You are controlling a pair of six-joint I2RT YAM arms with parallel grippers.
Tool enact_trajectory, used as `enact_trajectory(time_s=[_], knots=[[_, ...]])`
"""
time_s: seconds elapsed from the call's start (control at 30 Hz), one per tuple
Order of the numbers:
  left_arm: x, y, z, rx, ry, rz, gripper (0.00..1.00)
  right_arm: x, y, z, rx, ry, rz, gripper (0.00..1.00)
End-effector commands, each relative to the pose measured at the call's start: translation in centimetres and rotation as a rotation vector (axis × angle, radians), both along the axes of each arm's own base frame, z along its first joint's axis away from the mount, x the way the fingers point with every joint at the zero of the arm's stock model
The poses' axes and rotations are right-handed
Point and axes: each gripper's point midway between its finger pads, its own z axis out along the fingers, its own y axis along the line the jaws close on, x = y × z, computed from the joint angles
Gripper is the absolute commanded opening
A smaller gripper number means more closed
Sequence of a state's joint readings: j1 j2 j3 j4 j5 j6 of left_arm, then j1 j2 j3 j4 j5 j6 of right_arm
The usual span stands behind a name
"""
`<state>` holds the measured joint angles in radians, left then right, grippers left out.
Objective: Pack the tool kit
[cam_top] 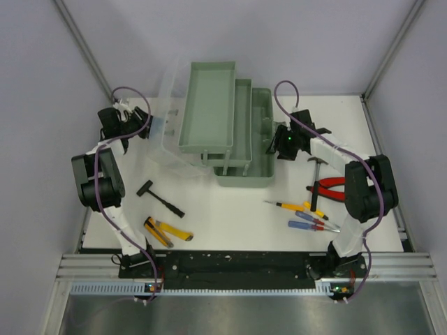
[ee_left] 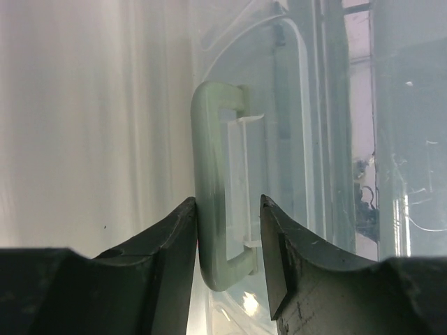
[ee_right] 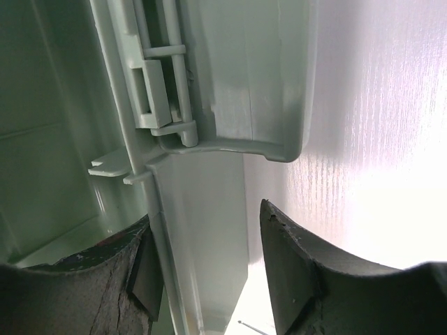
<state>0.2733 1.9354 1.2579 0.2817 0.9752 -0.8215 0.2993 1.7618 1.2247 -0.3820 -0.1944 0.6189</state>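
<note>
Overhead, I logged the toolbox (cam_top: 241,176) standing open in the upper middle of the frame. Its trays (cam_top: 208,112) were stepped out toward the left, and the translucent lid (cam_top: 166,136) was swung over at the far left of the stack.

The left gripper (ee_left: 228,207) sat at the lid, in the upper left of the overhead view. Its wrist view showed the pale green handle (ee_left: 209,195) running upright between the two fingers (ee_left: 167,258). The finger at frame left touched or nearly touched the bar, while the one at frame right stood off with a clear gap. I noted the jaws as parted, straddling the handle without clamping it.

The right gripper (ee_right: 204,216) was at the right wall of the toolbox base, just right of centre overhead. In its wrist view one finger sat inside the box at lower left. The other sat outside at lower right, with a strip of bright surface between it and the wall. The jaws were parted, with nothing pinched.

The tools lay on the white table (cam_top: 230,209), outside the box.
- Lower left: black hammer (cam_top: 159,195), with the yellow utility knives below it.
- Right side: small hammer (cam_top: 318,167), with the red pliers (cam_top: 328,187) just below it, partly hidden by the arm.
- Lower right of centre: screwdrivers (cam_top: 307,216), close together.
</note>
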Motion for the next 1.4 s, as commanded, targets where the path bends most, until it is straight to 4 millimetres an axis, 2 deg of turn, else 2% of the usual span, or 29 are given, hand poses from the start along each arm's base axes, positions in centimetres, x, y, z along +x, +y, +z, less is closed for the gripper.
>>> enact_trajectory(time_s=[0.0, 0.13, 0.37, 0.67, 0.9, 1.0, 1.13, 1.23, 1.37], knots=[[0.5, -0.3, 1.3, 0.005, -0.104, -0.028, 0.45, 0.7, 0.1, 0.0, -0.010, -0.016, -0.024, 0.52], [0.5, 0.2, 0.7, -0.023, -0.098, -0.027, 0.48, 1.0, 0.0, 0.0, -0.010, -0.020, -0.036, 0.52], [0.1, 2.0, -0.9, -0.080, -0.101, 0.044, 0.60, 1.2, -0.3, -0.3, -0.019, -0.010, -0.080, 0.52], [0.4, 3.4, -3.1, -0.024, -0.010, 0.118, 0.60, 1.1, -2.6, -1.0, -0.093, 0.016, -0.168, 0.42], [0.7, 4.4, -4.6, 0.023, 0.059, 0.165, 0.58, 1.2, -4.2, -0.8, -0.143, 0.009, -0.227, 0.39], [0.7, 4.4, -5.0, 0.021, 0.083, 0.170, 0.55, 1.3, -4.1, -0.6, -0.127, 0.012, -0.235, 0.38], [0.7, 4.1, -5.3, -0.001, 0.086, 0.162, 0.53, 1.6, -2.5, -0.6, -0.043, 0.044, -0.218, 0.38], [0.7, 4.3, -5.4, 0.010, 0.095, 0.173, 0.52, 2.0, -2.5, -0.3, -0.041, 0.037, -0.228, 0.38], [0.8, 5.9, -5.7, 0.110, 0.163, 0.262, 0.49, 2.5, -1.9, 0.3, -0.015, 0.017, -0.211, 0.38]])
